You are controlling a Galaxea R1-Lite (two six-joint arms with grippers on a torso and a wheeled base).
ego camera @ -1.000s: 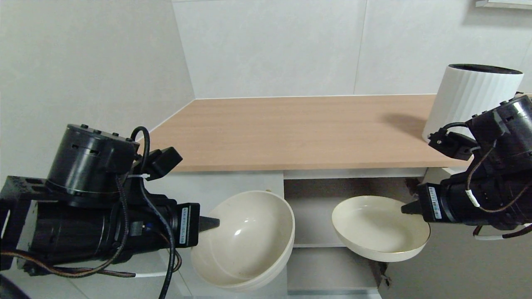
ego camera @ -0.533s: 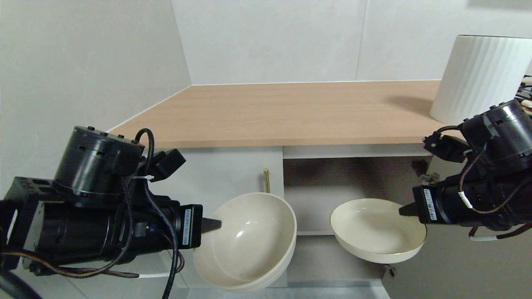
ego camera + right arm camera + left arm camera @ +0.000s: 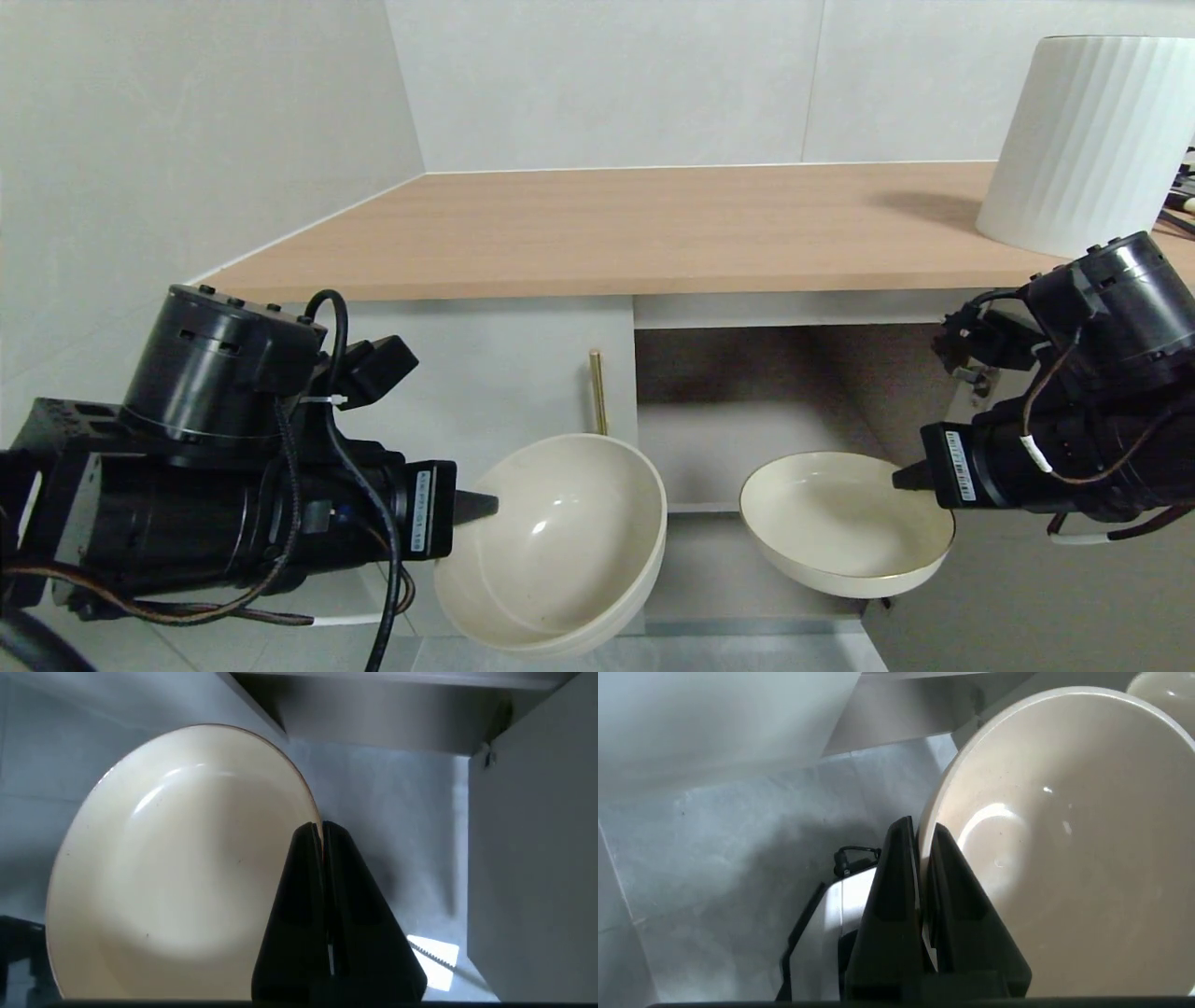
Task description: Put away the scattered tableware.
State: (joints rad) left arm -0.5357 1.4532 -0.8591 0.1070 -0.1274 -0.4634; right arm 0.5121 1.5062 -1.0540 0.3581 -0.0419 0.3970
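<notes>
Both pairs pinch rims: left fingers clamped on the deep bowl; right fingers on the shallow bowl.

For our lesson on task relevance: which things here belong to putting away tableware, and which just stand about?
Job: deep bowl in left gripper; shallow bowl in right gripper; open cabinet.
Standing about: white ribbed container; countertop.

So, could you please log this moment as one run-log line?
left gripper: shut on deep bowl | right gripper: shut on shallow bowl | cabinet: open behind shallow bowl
</notes>
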